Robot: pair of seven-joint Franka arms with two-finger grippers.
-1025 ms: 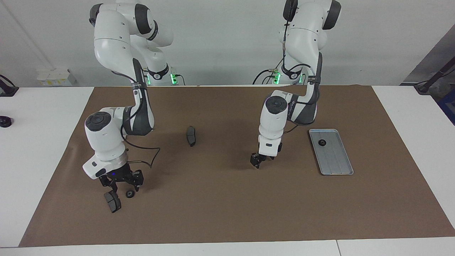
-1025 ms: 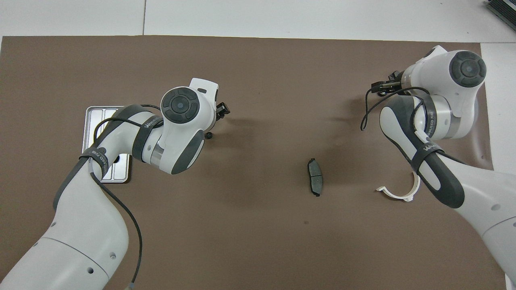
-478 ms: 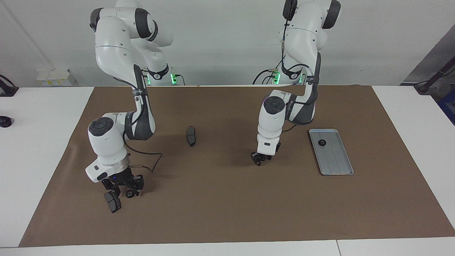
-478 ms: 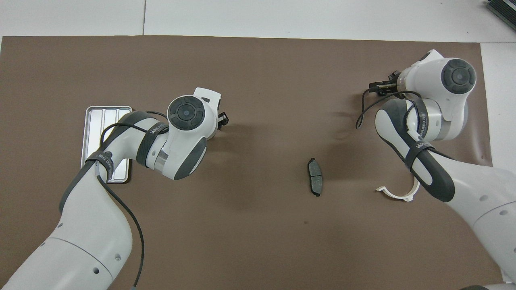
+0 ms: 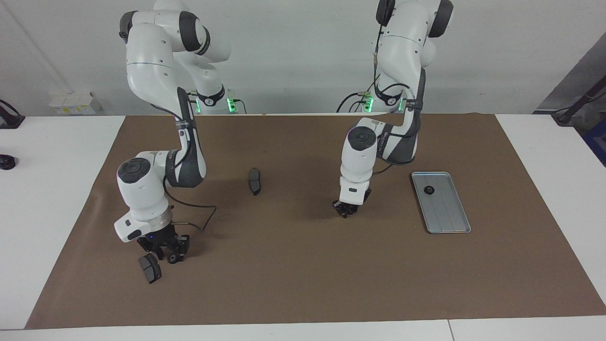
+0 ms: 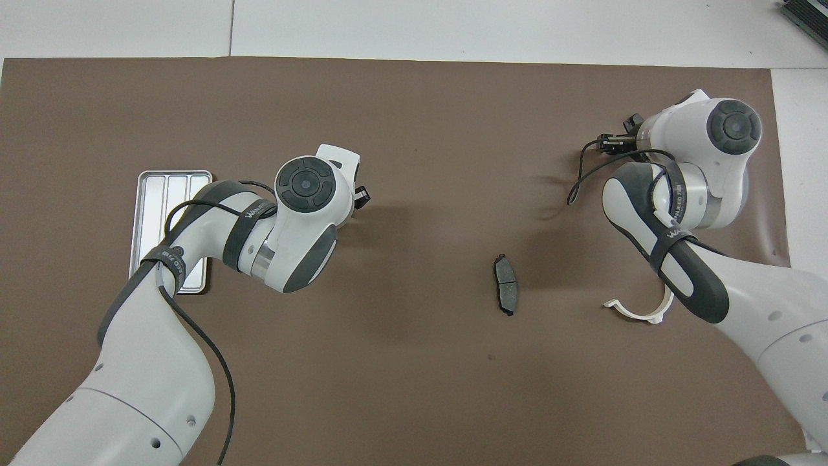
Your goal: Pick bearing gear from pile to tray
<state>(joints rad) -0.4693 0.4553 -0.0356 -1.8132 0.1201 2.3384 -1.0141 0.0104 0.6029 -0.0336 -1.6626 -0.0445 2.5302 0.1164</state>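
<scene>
Facing view: right gripper (image 5: pixel 165 251) is down around a black ring (image 5: pixel 172 258) to lift it; grip unclear. Left gripper (image 5: pixel 346 211), low beside the tray (image 5: pixel 447 215), unclear too.

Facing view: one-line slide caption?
Both grippers low on the mat: right gripper at a black ring, left gripper beside the tray.

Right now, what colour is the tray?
Silver-grey metal tray, clearest in the facing view.

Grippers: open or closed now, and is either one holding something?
Left gripper: low over the brown paper mat; state cannot be told.
Right gripper: down at the small black round ring; grip cannot be told.
</scene>
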